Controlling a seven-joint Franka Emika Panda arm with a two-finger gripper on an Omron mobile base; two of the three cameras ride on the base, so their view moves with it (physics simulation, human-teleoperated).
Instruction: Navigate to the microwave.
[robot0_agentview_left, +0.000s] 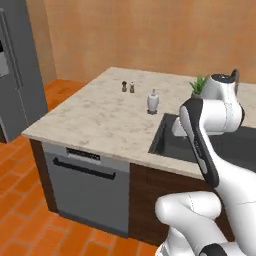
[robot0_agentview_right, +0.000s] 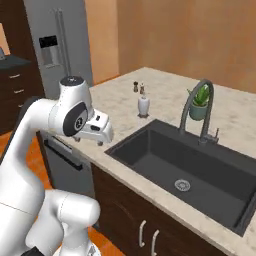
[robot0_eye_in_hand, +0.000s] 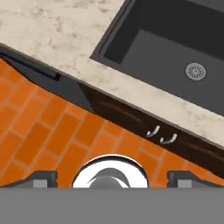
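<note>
Left base view has the robot parked in front of a kitchen island: a marble-look counter (robot0_agentview_left: 105, 117) carrying two small shakers (robot0_agentview_left: 128, 87) and a white soap dispenser (robot0_agentview_left: 153, 101), a dark sink (robot0_agentview_left: 170, 137) set into it, and a grey dishwasher (robot0_agentview_left: 87, 187) in its front. The microwave is nowhere among these things, so I cannot place it; it must lie somewhere off the island. A steel fridge (robot0_agentview_right: 57, 47) stands at the far left, with dark drawers (robot0_agentview_right: 15, 82) beside it. In the hand view the tool (robot0_eye_in_hand: 111, 177) hangs above the orange brick floor (robot0_eye_in_hand: 48, 131) just out from the cabinet front, its two dark tips well apart with nothing between them. The main risk, as I judge it, is in the turn: the arm is folded forward with its hand out over the floor just short of the counter edge near the sink, and the curved faucet (robot0_agentview_right: 196, 107) and potted plant (robot0_agentview_right: 200, 102) stand close by. Swinging the base hard while this near could scrape the island or clip the cabinet handles (robot0_eye_in_hand: 161, 134). Mistaking the fridge or dishwasher for the goal is another hazard.
</note>
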